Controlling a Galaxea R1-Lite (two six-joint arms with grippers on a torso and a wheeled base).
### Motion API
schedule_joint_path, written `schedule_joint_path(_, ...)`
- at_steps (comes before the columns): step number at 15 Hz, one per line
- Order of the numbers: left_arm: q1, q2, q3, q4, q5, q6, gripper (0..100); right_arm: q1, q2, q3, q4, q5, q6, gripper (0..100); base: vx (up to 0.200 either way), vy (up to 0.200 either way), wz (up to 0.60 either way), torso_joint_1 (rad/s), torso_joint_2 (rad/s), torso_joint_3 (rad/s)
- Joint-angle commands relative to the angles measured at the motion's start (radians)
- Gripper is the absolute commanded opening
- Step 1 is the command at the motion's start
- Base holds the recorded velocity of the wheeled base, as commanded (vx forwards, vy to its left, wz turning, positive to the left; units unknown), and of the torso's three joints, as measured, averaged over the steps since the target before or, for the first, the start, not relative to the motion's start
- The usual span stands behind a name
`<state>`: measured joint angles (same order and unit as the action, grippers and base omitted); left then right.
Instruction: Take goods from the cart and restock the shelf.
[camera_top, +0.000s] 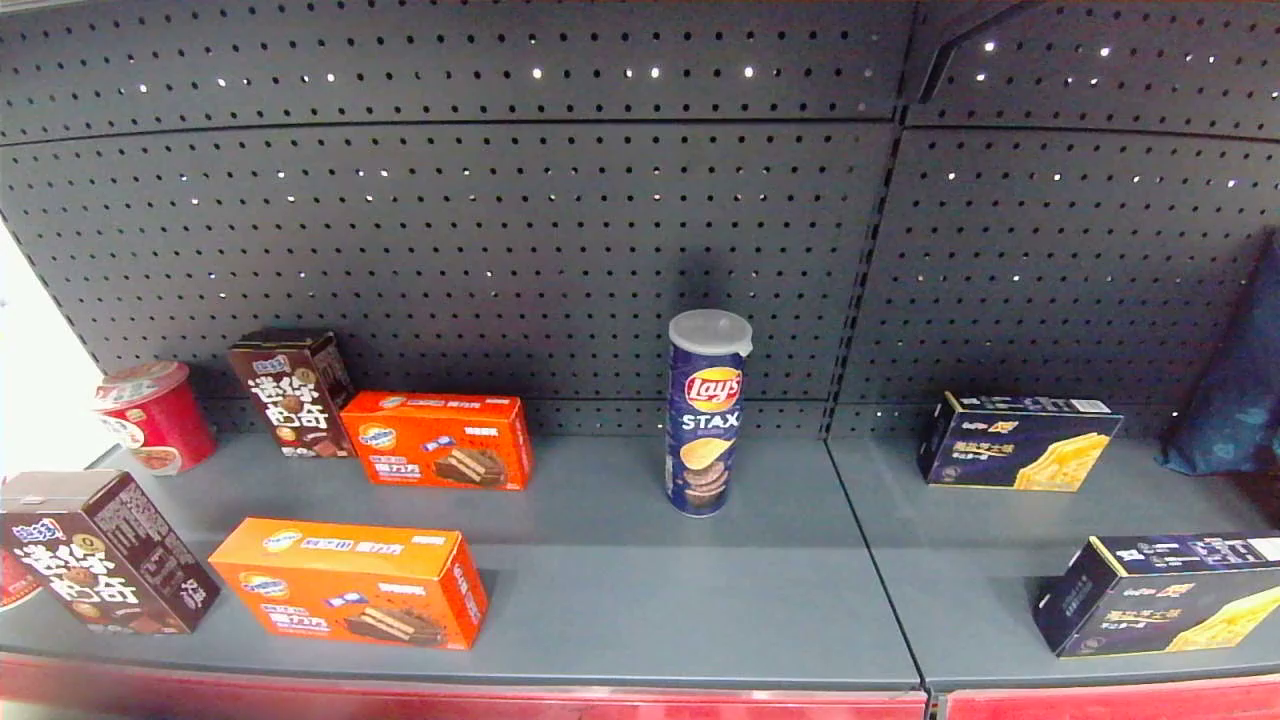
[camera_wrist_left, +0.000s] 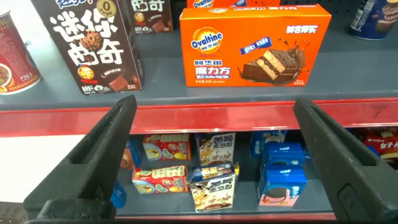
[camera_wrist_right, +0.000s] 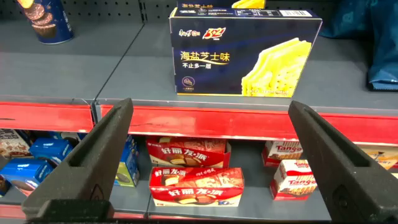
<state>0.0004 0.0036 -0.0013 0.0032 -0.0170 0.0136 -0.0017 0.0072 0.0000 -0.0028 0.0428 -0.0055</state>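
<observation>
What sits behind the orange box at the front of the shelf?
A second orange box stands farther back, a brown box beside it. The front box hides the shelf right behind it.

Dark pegboard back panel (camera_top: 450, 220), light glinting through its holes, slotted upright (camera_top: 868, 280), bright glare (camera_top: 30, 360) at left

Left tool (camera_wrist_left: 214, 106), right tool (camera_wrist_right: 210, 106), matte black, tapered wedge-shaped fingers (camera_wrist_left: 99, 155)

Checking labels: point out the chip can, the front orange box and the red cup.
chip can (camera_top: 706, 430), head view, middle of label.
front orange box (camera_top: 350, 600), head view, front face.
red cup (camera_top: 165, 430), head view, side wall.
</observation>
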Motion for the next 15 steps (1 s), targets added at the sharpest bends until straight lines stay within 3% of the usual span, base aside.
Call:
schedule_joint_path(1,0.001,0.001,0.0,0.0,0.0,-0.001,100,0.0,0.002,0.0,0.0,0.0,-0.001,100,0.0,0.0,0.0,0.0,0.0,0.0)
schedule_joint_path(3,0.0,0.001,0.0,0.0,0.0,-0.001,100,0.0,0.002,0.0,0.0,0.0,-0.002,100,0.0,0.0,0.0,0.0,0.0,0.0)
schedule_joint_path(15,0.001,0.001,0.0,0.0,0.0,-0.001,100,0.0,0.0,0.0,0.0,-0.001,-0.005,100,0.0,0.0,0.6,0.002,0.0,0.002)
